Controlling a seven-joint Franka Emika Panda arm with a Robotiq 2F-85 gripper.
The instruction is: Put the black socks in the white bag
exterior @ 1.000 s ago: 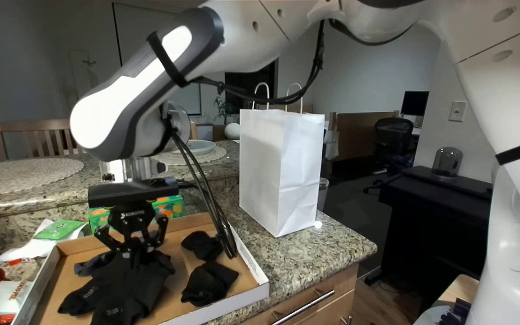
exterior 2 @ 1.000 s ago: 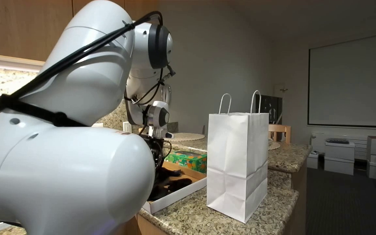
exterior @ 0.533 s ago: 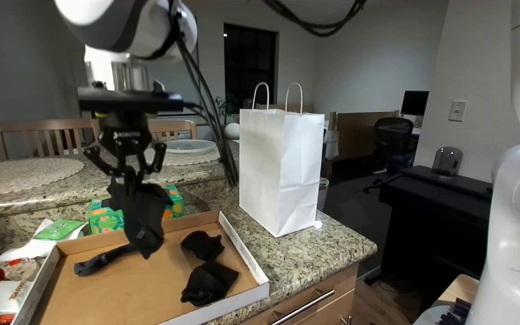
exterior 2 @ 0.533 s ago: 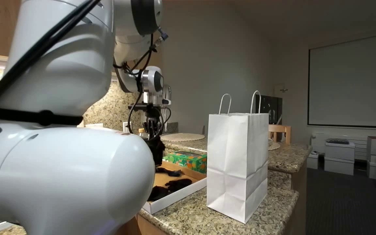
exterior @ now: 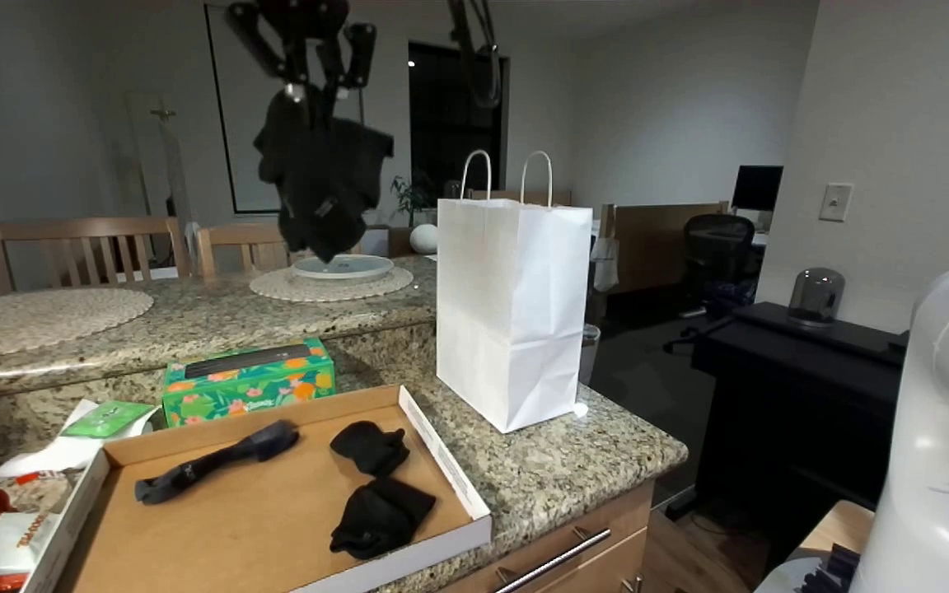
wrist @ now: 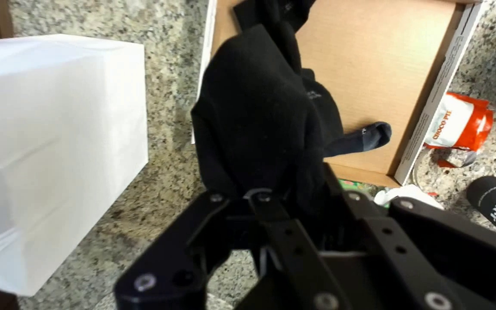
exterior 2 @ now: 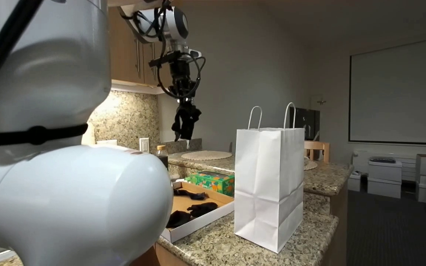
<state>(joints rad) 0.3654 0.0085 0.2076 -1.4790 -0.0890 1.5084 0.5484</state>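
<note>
My gripper (exterior: pixel 318 111) is shut on a bunch of black socks (exterior: pixel 326 185), which hangs from the fingers high above the counter. In an exterior view the gripper (exterior 2: pixel 185 99) and the hanging socks (exterior 2: pixel 187 120) are apart from the white bag (exterior 2: pixel 257 177). The white bag (exterior: pixel 507 313) stands upright with two handles raised; its inside is hidden. In the wrist view the held socks (wrist: pixel 252 116) cover much of the tray, and the bag (wrist: pixel 80 129) is at the left. A long dark sock (exterior: pixel 219 461) and two black bunches (exterior: pixel 369 447) (exterior: pixel 384 517) lie in the tray.
The shallow cardboard tray (exterior: pixel 236 527) has white outer walls. A green floral tissue box (exterior: pixel 252 383) stands behind it, below the raised counter with placemats (exterior: pixel 46 319) and a plate (exterior: pixel 343 266). A red packet (wrist: pixel 459 122) and dark bottle (wrist: pixel 495 204) lie beyond the tray.
My gripper has risen from inside the tray to above the bag's top height, carrying the black socks. The long dark sock in the tray is now uncovered. The bag has not moved.
</note>
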